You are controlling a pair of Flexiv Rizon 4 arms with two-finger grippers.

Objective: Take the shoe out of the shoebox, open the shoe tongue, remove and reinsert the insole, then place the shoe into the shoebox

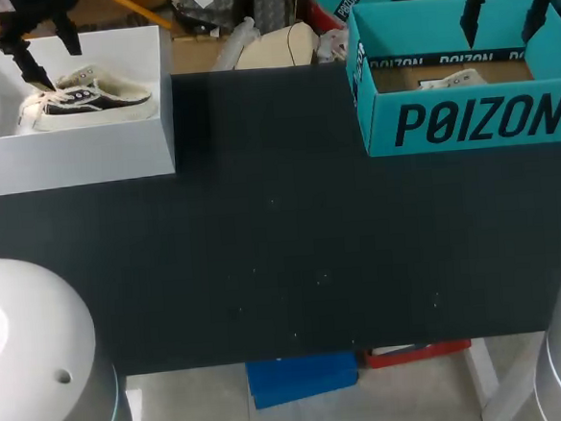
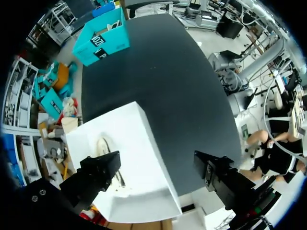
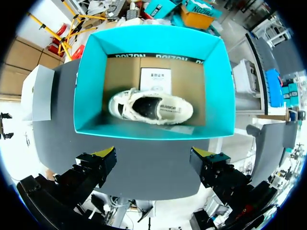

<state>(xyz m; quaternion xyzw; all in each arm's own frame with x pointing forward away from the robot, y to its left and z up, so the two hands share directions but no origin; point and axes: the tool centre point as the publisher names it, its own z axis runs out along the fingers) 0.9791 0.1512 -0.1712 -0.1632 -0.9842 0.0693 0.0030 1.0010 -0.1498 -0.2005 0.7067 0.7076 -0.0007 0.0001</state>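
White box [image 1: 75, 157], teal shoebox [image 1: 476, 120]: far corners

left wrist: over white cardboard box [image 2: 156, 163], 11 o'clock | right wrist: over teal cardboard shoebox [image 3: 153, 40], 1 o'clock | head: overhead, shares both

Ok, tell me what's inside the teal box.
In the teal box a cream shoe lies on the brown floor, a white card beside it. The floor under the shoe is hidden.

White shoebox [image 1: 74, 153] holds one shoe [image 1: 94, 96], teal shoebox [image 1: 476, 120] another.
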